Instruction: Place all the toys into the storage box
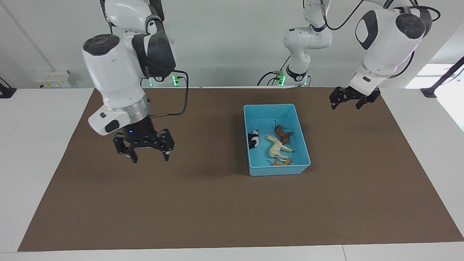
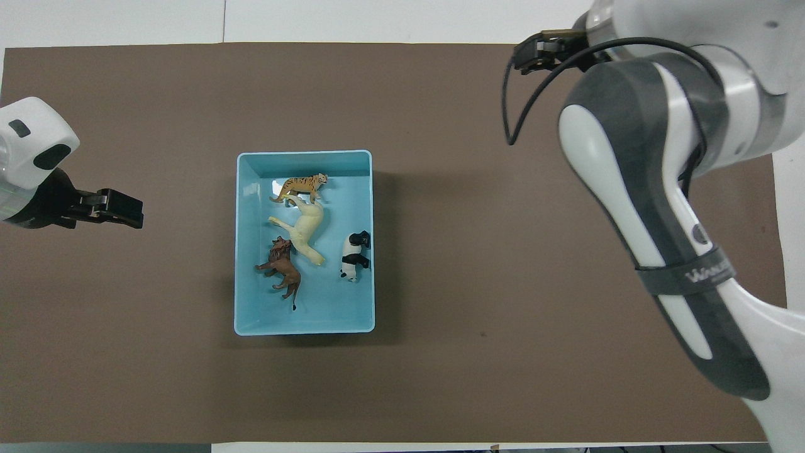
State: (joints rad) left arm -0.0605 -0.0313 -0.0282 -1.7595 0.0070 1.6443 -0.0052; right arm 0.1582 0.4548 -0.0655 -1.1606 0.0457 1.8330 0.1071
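The light blue storage box [image 1: 268,106] stands on the brown mat; it also shows in the overhead view [image 2: 302,153]. In it lie the tiger [image 2: 302,185], the horse [image 2: 307,229], the lion [image 2: 283,267] and the panda [image 2: 354,255]. The facing view shows the same toys: tiger [image 1: 282,162], horse [image 1: 277,146], lion [image 1: 283,134], panda [image 1: 254,139]. My right gripper [image 1: 148,155] hangs open and empty over bare mat, well off toward the right arm's end. My left gripper [image 1: 346,104] is open and empty, raised over the mat toward the left arm's end; the left arm waits.
The brown mat [image 1: 217,203] covers most of the white table [image 1: 40,152]. The right arm's forearm [image 2: 654,207] covers part of the mat in the overhead view. The left gripper [image 2: 135,214] shows at that view's edge.
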